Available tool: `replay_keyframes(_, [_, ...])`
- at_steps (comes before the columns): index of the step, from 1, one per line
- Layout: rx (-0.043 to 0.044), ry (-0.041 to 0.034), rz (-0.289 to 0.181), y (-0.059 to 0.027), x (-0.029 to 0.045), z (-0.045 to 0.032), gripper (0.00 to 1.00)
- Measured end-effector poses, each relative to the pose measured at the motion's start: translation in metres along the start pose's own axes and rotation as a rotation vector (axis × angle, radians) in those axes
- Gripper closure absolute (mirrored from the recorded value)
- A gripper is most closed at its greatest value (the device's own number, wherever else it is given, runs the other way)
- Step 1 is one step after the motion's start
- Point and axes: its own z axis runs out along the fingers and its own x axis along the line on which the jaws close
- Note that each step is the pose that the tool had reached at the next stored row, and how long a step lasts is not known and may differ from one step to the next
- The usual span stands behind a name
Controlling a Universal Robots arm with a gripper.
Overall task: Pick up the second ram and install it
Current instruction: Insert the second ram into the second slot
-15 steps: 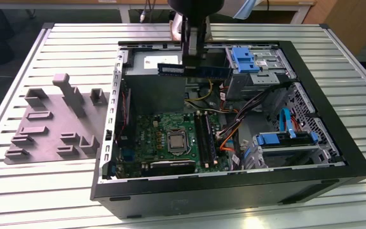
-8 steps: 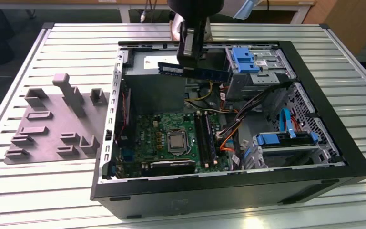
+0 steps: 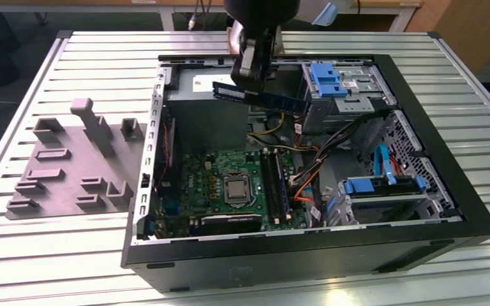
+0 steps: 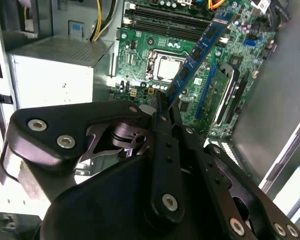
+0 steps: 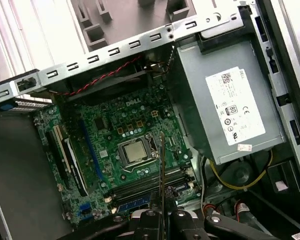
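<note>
second ram (image 3: pixel 258 97) — level, above motherboard (image 3: pixel 228 185)

second ram (image 5: pixel 162 190) edge-on — above green motherboard (image 5: pixel 105 165)

A workshop or lab: an opened computer case (image 3: pixel 313 255) lies on a slatted metal table (image 3: pixel 100 48) beside a grey fixture (image 3: pixel 74 159).

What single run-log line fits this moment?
hand: shut on second ram | position: above open computer case | motherboard: below | install: not yet done
</note>
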Motion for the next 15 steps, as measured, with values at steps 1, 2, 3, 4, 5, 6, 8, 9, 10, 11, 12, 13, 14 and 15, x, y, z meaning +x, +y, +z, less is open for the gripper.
replay_keyframes(1, [0.0,0.0001,0.012,0.0,0.0,0.0003,0.86])
replay_keyframes(2, [0.0,0.0002,0.024,0.0,0.0,0.0005,0.86])
replay_keyframes(3, [0.0,0.0004,0.035,0.0,0.0,0.0007,0.86])
replay_keyframes(4, [0.0,0.0004,0.046,0.0,0.0,0.001,0.86])
replay_keyframes(5, [-0.0001,0.0004,0.057,0.0,0.0,0.0012,0.86])
replay_keyframes(6, [-0.0002,0.0006,0.068,0.0,0.0,0.0014,0.86])
replay_keyframes(8, [-0.0002,0.0008,0.088,0.0,0.0,0.0019,0.86])
replay_keyframes(9, [-0.0003,0.0008,0.098,0.0,0.0,0.0021,0.86])
replay_keyframes(10, [-0.0003,0.001,0.108,0.0,0.0,0.0023,0.86])
replay_keyframes(11, [-0.0003,0.0011,0.117,0.0,0.0,0.0025,0.86])
replay_keyframes(12, [-0.0003,0.0011,0.127,0.0,0.0,0.0027,0.86])
replay_keyframes(13, [-0.0004,0.0012,0.136,0.0,0.0,0.003,0.86])
replay_keyframes(14, [-0.0004,0.0013,0.148,0.0,0.0,0.0031,0.86])
replay_keyframes(15, [-0.0004,0.0014,0.161,0.0,0.0,0.0034,0.86])
